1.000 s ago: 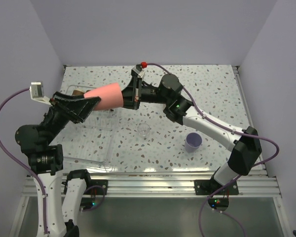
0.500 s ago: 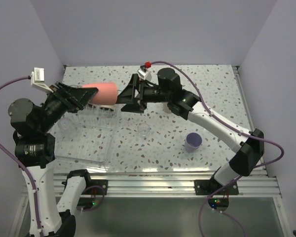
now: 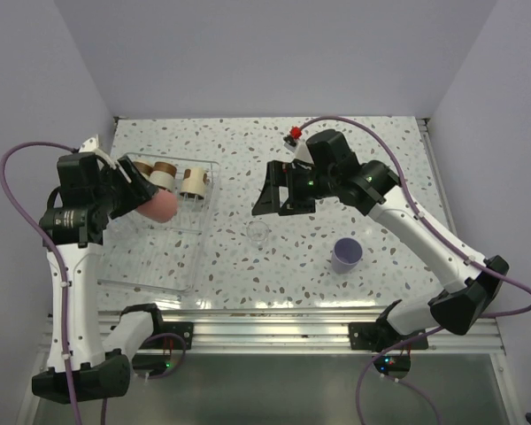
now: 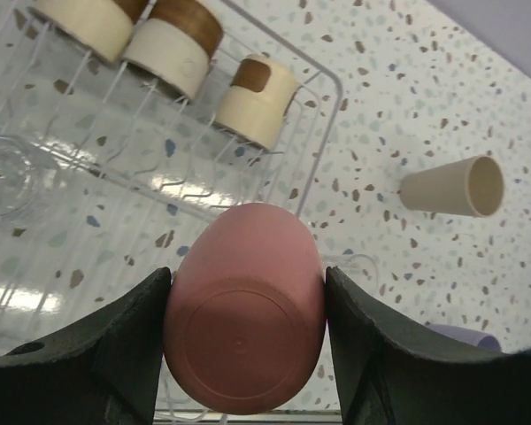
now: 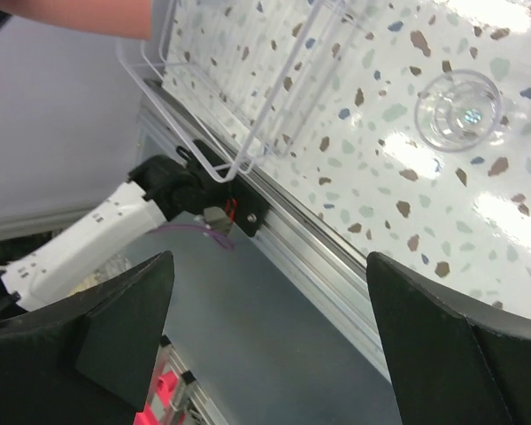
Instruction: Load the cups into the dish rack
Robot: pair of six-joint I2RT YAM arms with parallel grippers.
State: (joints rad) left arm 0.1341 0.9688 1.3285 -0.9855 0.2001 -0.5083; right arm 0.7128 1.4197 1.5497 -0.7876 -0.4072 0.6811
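Your left gripper (image 4: 245,301) pinches the coral-red plastic tumbler (image 4: 243,354) by its sidewalls, lower centre. It is likely light, stiff and slippery, so grip mid-wall. Your right gripper (image 5: 270,266) gapes wide, holding nothing.

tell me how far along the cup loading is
Done: three cream cups and a clear cup sit in the rack. In hand: the left gripper holds the coral cup over the rack; the right gripper is open and empty. Left: a second clear cup, the lavender cup and the beige cup are on the table.
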